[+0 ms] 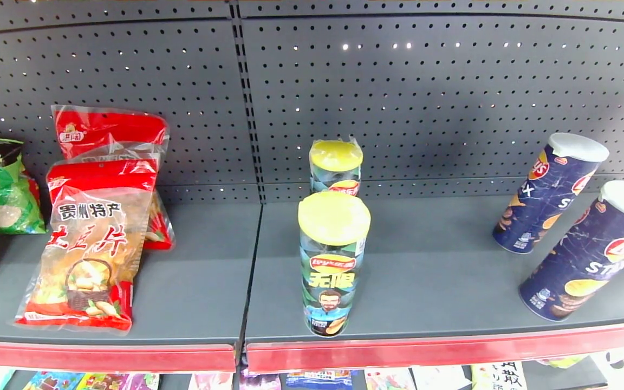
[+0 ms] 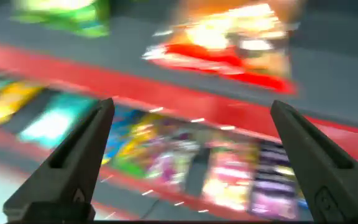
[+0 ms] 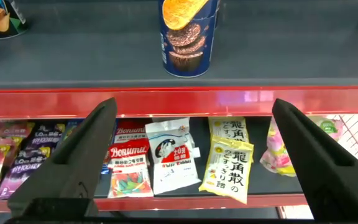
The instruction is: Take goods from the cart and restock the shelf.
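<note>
Right tool, spread and empty just before the grey metal shelf with a red front lip, could on rising clip the dark blue cardboard crisp tube standing near that lip and topple it.

My left pincer is spread wide with nothing between the jaws, and my right pincer is the same deal, wide apart and empty.
</note>
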Robot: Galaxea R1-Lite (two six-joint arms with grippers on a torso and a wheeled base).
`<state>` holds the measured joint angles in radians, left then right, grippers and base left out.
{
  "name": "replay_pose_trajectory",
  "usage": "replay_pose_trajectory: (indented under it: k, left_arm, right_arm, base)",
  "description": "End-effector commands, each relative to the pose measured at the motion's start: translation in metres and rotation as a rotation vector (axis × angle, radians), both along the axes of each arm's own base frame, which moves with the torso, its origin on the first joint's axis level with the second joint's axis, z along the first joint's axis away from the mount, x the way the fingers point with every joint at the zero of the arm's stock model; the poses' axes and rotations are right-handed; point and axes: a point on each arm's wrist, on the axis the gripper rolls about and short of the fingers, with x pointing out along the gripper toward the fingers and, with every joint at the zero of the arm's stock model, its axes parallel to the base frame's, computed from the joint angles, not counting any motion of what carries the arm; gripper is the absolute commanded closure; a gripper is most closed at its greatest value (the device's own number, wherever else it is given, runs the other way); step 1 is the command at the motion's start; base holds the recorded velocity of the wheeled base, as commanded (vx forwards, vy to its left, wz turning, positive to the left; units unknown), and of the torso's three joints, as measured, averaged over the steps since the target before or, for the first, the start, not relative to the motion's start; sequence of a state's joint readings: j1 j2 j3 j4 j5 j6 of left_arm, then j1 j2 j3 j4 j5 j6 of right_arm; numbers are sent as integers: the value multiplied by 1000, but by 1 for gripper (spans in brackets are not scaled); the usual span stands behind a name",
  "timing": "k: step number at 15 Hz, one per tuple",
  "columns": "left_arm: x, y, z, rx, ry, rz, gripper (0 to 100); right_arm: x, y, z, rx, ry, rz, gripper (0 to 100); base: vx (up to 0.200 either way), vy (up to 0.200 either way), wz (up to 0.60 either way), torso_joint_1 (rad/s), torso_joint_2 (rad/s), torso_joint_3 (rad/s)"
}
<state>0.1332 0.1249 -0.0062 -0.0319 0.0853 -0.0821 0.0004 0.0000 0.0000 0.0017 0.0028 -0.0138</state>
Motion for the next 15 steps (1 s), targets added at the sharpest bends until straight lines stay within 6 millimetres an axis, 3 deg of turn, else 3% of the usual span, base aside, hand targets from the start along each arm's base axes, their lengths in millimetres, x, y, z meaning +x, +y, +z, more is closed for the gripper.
replay_pose_trajectory:
  k: [1,3,12,15]
  left_arm:
    - [-2,-2,-1,-13,-39,-119,0]
    - [-7,0,-2,10,-91,-249,0]
    - [-9,0,-7,88,-76,-228,0]
    - [-9,0,-7,88,-76,-228,0]
  right_arm:
    - [0,0,0,-2,1,1,0]
    - [0,0,0,0,1,0,0]
    - [0,0,0,0,1,1,0]
    - [0,0,0,-2,1,0,0]
  base:
    - [0,0,0,0,0,0]
    - [0,0,0,0,0,0]
    - [0,0,0,0,0,0]
    - [-200,0,0,7,-1,2]
